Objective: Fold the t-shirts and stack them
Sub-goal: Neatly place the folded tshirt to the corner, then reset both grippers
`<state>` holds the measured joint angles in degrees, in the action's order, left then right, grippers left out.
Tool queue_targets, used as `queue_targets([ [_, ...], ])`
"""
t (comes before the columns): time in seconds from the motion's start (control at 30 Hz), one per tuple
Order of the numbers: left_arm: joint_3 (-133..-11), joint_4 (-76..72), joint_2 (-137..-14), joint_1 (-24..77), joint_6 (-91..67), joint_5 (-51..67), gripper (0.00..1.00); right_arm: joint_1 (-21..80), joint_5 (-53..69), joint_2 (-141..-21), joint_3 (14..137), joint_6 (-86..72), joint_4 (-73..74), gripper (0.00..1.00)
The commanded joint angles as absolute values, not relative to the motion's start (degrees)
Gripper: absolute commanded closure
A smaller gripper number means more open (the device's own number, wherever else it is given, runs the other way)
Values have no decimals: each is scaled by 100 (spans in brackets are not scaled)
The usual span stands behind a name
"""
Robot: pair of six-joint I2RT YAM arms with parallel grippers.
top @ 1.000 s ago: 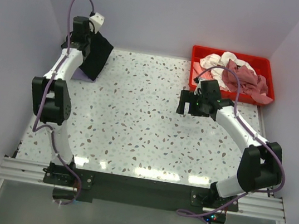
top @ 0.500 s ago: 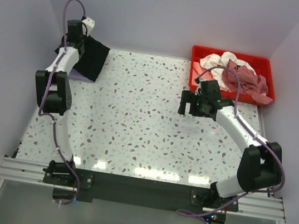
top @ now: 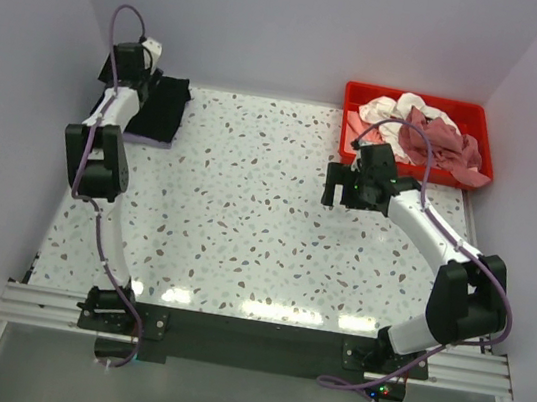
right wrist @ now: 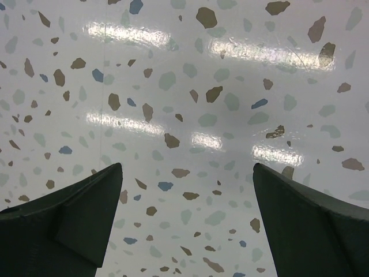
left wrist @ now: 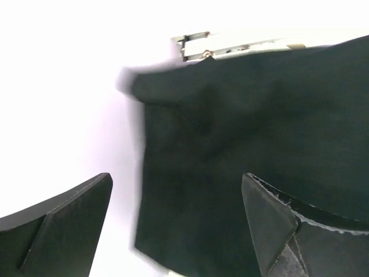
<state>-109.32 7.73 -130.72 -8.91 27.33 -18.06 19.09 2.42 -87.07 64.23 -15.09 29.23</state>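
Observation:
A folded black t-shirt (top: 161,107) lies at the table's far left corner on top of a lavender t-shirt (top: 144,140), of which only a thin edge shows. My left gripper (top: 130,79) hangs open just above the black t-shirt (left wrist: 242,127), with nothing between its fingers (left wrist: 69,213). My right gripper (top: 353,196) stands open over bare table right of centre, holding nothing (right wrist: 187,167). White and pale pink t-shirts (top: 383,112) and a dusty-rose one (top: 444,141) lie crumpled in the red tray (top: 415,98).
The red tray sits at the back right corner, just behind my right gripper. Purple cables loop off both arms. Walls close in on the left, back and right. The speckled table (top: 246,218) lies between the arms.
My left gripper has opened and let go of the black t-shirt, which now lies flat on the lavender one. The left arm moved lower at the back left corner. The right arm stayed put.

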Motion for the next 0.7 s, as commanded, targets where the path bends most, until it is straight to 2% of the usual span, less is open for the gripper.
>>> queue_targets([
  [0.0, -11268, 474, -12964, -923, 2488, -2083, 0, 1898, 141, -8693, 6671, -1441, 2944, 1],
  [0.3, -11267, 887, -12323, -923, 1671, -1653, 0, 1898, 237, -8412, 6627, -1450, 2927, 1],
  [0.53, -11461, 1730, -11384, -905, 39, -994, 0, 1890, 351, -7964, 6557, -1590, 2935, 1],
  [0.67, -10481, 1758, -10505, -844, -1167, -250, 0, 1898, 492, -7709, 6399, -1740, 2865, 1],
])
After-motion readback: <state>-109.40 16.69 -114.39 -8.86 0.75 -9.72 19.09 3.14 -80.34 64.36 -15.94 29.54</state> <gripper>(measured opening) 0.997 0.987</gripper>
